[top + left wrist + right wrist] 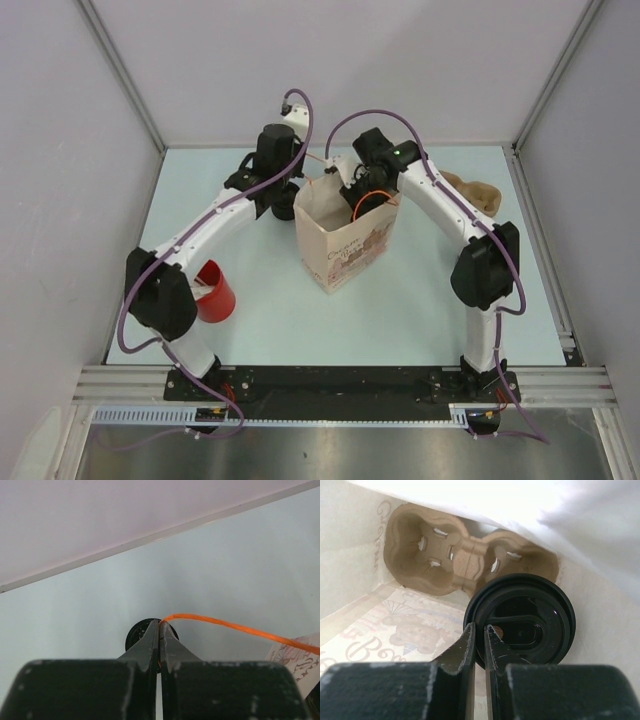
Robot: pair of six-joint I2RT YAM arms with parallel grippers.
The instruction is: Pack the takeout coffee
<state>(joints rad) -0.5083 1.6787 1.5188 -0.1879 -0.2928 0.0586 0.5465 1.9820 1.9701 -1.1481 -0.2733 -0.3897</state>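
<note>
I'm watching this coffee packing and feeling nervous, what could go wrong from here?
1. The right pincer grips the black lid only at its rim, so the lid might pop off or slip inside the paper bag.
2. The left pincer holds the bag by its thin orange handle alone; a tug may tip or tear it.
3. The cup carrier is partly hidden behind the lid, so placement could miss a well.

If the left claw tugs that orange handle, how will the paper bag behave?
Probably floppy: the paper bag has thin walls, likely to bend. The orange handle is thin cord, so it can pull but not push. Standing tall and open, the bag may tip under a sideways tug.
</note>
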